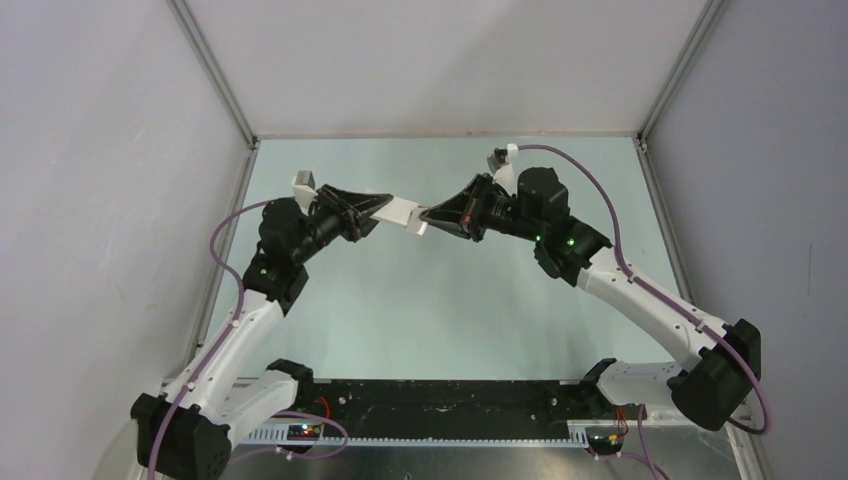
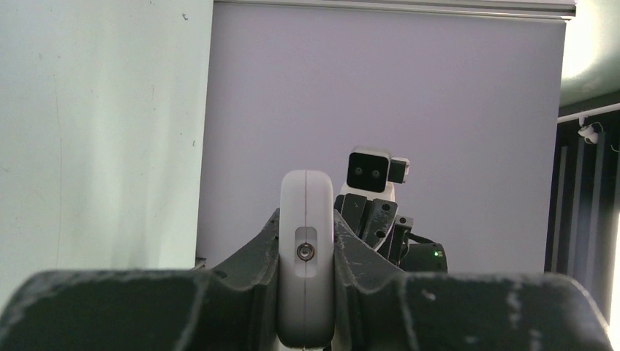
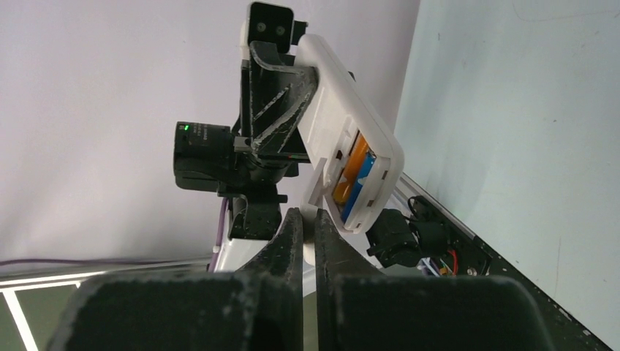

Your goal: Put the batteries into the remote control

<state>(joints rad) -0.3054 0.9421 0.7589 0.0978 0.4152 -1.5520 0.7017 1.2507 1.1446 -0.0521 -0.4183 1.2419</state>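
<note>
Batteries (image 3: 356, 175), orange beside blue, in open compartment of remote control (image 3: 343, 95)

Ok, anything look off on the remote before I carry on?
Nothing looks damaged or spilled. The remote control, clamped in the left tool, has its battery bay uncovered, the orange battery and blue battery side by side inside. The right tool sits shut at that end.

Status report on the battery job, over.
Left gripper shut on remote control, held off the table. Right gripper near shut at its open bay. Orange battery and blue battery both inside. No obstruction seen.
</note>
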